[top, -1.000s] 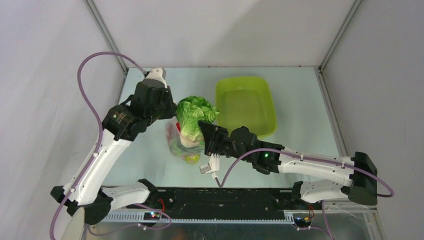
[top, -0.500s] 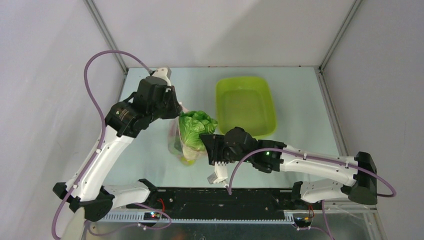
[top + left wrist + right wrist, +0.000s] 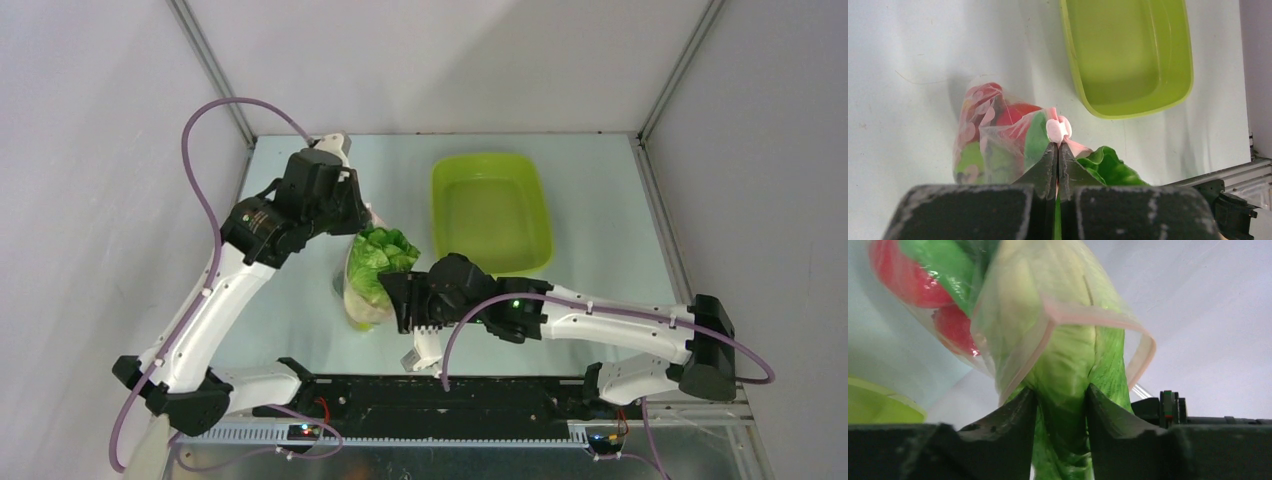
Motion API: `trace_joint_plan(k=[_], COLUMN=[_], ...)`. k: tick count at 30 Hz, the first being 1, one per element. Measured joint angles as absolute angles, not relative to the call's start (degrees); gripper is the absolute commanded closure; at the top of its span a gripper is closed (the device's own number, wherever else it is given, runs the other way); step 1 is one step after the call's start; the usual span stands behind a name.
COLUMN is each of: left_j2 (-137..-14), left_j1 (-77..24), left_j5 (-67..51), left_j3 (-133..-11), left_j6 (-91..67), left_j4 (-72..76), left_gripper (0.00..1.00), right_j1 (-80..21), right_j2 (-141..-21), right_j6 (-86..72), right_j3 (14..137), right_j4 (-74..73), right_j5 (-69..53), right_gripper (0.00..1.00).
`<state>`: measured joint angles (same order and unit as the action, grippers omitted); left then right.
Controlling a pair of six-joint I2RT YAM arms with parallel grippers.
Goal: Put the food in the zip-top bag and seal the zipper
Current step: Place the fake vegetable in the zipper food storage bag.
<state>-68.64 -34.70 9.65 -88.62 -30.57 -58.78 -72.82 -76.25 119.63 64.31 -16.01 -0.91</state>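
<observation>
My left claw [image 3: 1058, 150] is pressed together on the zipper [image 3: 1058, 128]. It pinches a bunched bit of that pale pink strip and holds the zip-top bag [image 3: 982, 131] up by its mouth. My right claw [image 3: 1060, 402] pinches the lettuce [image 3: 1064, 352] between both fingers. The lettuce's pale end is pushed in through the open mouth, and the pink strip loops around it.

The bag is clear and crumpled. Red tomatoes [image 3: 907, 281] and green shapes press against the plastic. The bag hangs over the left half of the table [image 3: 600, 190], about midway between the far and near edges.

Bare tabletop lies between the bag and the left edge, and along the near edge. The lime-green tray [image 3: 492, 212] sits near the bag's right side, toward the far edge.

I cannot tell whether the bag's bottom touches the table. From above, the right claw sits to the right of the bag's lower end. The lettuce's green end runs off the bottom of the right wrist view. The other food inside is too blurred to name.
</observation>
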Motion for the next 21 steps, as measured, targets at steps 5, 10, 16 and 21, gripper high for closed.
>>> trace_joint_plan(k=[5, 10, 16, 21], left_j2=[-68.42, -67.75, -66.94, -66.13], left_j1=[-34.7, -34.7, -34.37, -33.82], left_j5=[9.78, 10.13, 10.81, 11.46], left_j3=[-88.36, -87.81, -86.65, -85.95], left_j6=[-30.55, -30.55, -30.57, -30.57], left_j4=[-57.76, -57.1, -56.27, -55.79], left_gripper=[1.0, 1.0, 1.0, 1.0], right_j1=[-73.58, -73.78, -73.76, -73.34], right_j2=[-77.36, -77.21, -74.76, -71.83], right_j6=[119.79, 119.83, 119.83, 119.83], right_j3=[64.45, 64.45, 64.45, 64.45], right_j4=[-15.09, -15.73, -16.97, -17.04], right_j5=[-1.54, -1.56, -1.56, -1.37], right_gripper=[0.01, 0.01, 0.0, 0.01])
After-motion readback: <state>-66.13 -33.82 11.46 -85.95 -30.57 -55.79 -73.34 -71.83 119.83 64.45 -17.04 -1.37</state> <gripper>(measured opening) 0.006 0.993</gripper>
